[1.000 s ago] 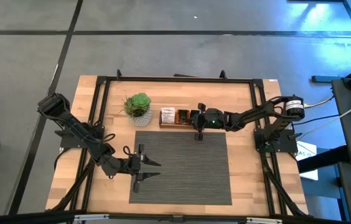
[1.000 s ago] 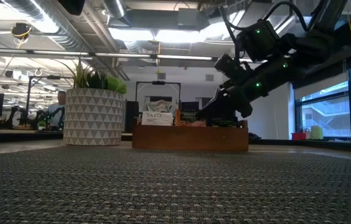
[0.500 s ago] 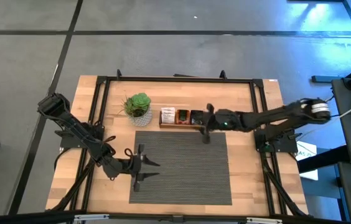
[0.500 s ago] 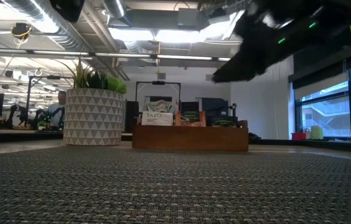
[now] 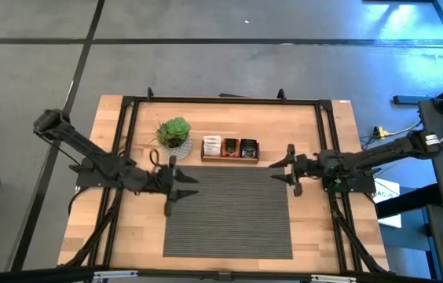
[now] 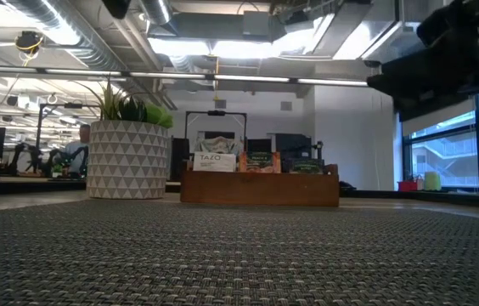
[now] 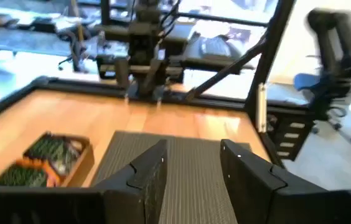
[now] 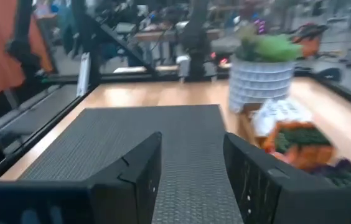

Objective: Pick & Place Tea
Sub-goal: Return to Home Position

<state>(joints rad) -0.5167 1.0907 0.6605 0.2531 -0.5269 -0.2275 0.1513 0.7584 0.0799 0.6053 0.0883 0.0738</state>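
The tea sachets [image 5: 230,146] stand upright in a brown three-compartment wooden tray [image 5: 230,159] at the far edge of the grey mat [image 5: 229,220]. White ones are on the left, orange-red in the middle and dark ones on the right, as the low view also shows [image 6: 259,161]. My left gripper [image 5: 176,184] hovers open over the mat's far left corner, with nothing between its fingers [image 7: 194,168]. My right gripper [image 5: 288,168] hovers open at the mat's far right corner, right of the tray, and is likewise empty [image 8: 191,165].
A green potted plant [image 5: 174,134] in a white patterned pot [image 6: 126,158] stands just left of the tray. A black metal frame [image 5: 221,100] runs around the wooden table. The mat's middle and near part lie bare.
My right gripper has drawn back from the tray toward the table's right edge, rising and turning level, and its fingers now stand wider apart. My left gripper has moved up and toward the far edge, closer to the plant. The tray and sachets have stayed put.
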